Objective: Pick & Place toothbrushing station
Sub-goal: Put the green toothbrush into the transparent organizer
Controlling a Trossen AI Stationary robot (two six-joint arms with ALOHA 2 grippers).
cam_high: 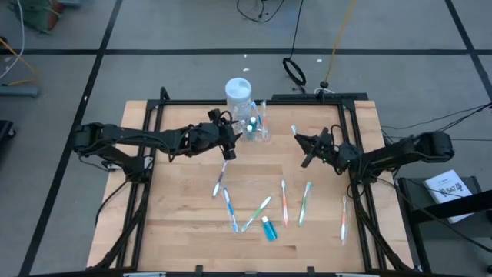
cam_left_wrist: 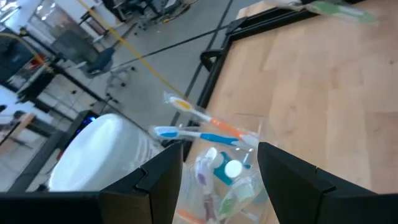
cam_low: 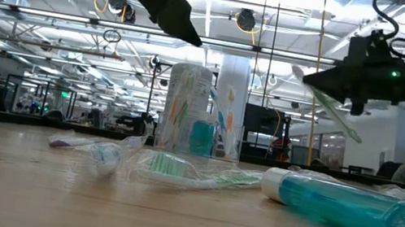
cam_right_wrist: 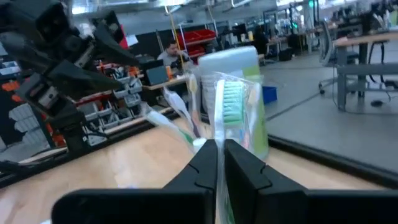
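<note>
Gripping: your right gripper [cam_right_wrist: 217,163] is clamping a green-bristled toothbrush [cam_right_wrist: 229,99] in the air, near the cup.
Waiting: your left gripper [cam_left_wrist: 221,171] is hanging above the cup [cam_high: 256,125], fingers apart.
Crowding: a taller jar [cam_high: 238,94] with a white lid is touching the cup on the far side.
Holding: the cup is carrying several toothbrushes and two white-capped tubes [cam_left_wrist: 225,169].
Lying: you are seeing six toothbrushes on the table [cam_high: 177,223] and one teal tube [cam_high: 268,228] among them.
</note>
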